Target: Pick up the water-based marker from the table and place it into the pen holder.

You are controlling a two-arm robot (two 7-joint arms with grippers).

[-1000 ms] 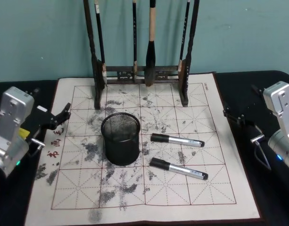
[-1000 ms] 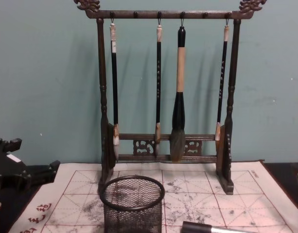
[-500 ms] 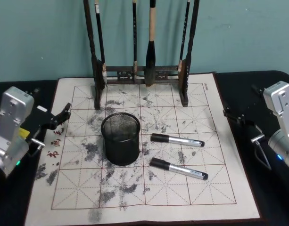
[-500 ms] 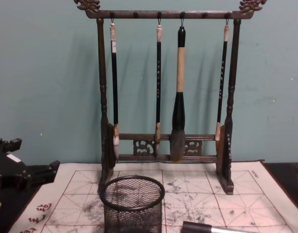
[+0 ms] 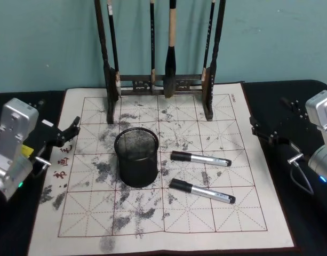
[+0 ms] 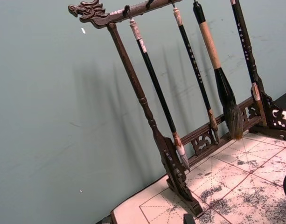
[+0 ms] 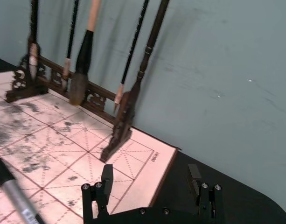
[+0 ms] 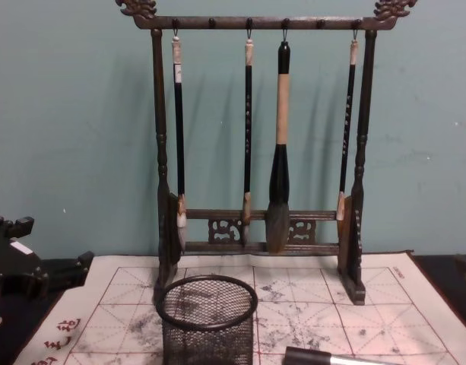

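Right end effector (image 5: 267, 121) fingers apart; silver black-capped marker (image 5: 200, 159) to its left, round black wire-mesh pen holder (image 5: 136, 157) beyond. Left end effector (image 5: 72, 130) also apart, on the holder's far side.

The pen holder (image 8: 207, 338) is cropped at chest view's bottom.

The pen holder (image 8: 207, 319) stands near on the stained mat (image 8: 309, 304). Far behind it is the brush rack (image 8: 217, 23). A marker (image 8: 324, 357) lies right of the holder.
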